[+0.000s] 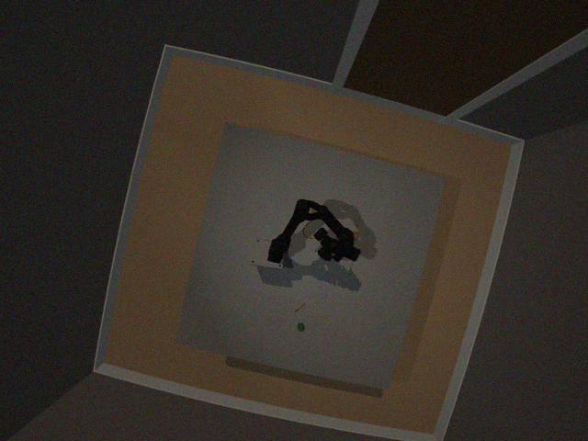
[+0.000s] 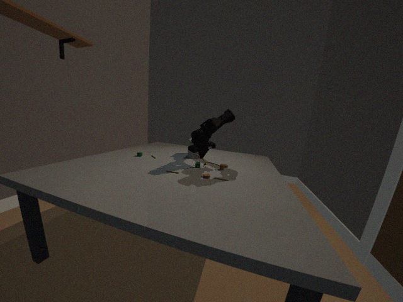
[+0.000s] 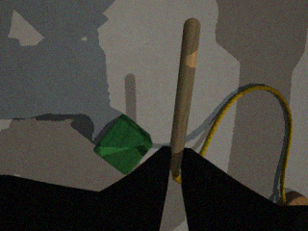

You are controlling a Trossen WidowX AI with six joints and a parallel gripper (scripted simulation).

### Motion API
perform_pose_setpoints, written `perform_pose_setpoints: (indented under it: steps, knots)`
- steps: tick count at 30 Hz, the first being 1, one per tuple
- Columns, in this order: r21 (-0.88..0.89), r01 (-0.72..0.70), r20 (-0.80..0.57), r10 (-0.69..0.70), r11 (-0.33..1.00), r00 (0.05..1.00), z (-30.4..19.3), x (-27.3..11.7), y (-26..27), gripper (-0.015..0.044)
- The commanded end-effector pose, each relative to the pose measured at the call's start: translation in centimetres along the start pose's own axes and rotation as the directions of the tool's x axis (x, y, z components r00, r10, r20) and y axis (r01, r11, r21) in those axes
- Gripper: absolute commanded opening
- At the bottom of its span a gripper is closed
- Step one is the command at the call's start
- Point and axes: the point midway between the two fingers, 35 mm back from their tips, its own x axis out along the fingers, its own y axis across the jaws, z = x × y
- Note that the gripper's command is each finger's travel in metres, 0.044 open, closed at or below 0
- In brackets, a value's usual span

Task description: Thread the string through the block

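My gripper [image 2: 202,157] [image 3: 175,154] is shut on the wooden stick [image 3: 185,87] near its string end. The stick points away from the fingertips, above the table. The yellow string [image 3: 290,125] [image 2: 213,163] [image 1: 304,229] leaves the held end and loops to the round wooden button [image 3: 295,198] [image 2: 225,165], at lower right in the wrist view. A green block [image 3: 122,146] [image 2: 197,165] lies below and left of the stick in the wrist view, apart from it. I cannot make out a hole in it clearly. The arm hides the fingertips in the top view.
A small brown piece [image 2: 221,168] stands by the button. A loose round piece [image 2: 206,175] and loose sticks [image 2: 221,178] [image 2: 172,172] lie nearer the exterior camera. Farther off lie another loose stick [image 1: 299,307] [image 2: 153,156] and another green piece [image 1: 300,326] [image 2: 139,154].
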Motion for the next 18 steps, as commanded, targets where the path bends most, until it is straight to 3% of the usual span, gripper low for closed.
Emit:
perform_pose_setpoints:
  steps: [1, 18]
  knots:
    - [0.057, 0.004, 0.001, -0.004, 0.998, 1.0, -0.5, -0.1, -0.5, 0.0]
    - [0.266, 0.013, 0.027, -0.021, 0.964, 0.999, -1.7, -0.1, -2.4, 0.0]
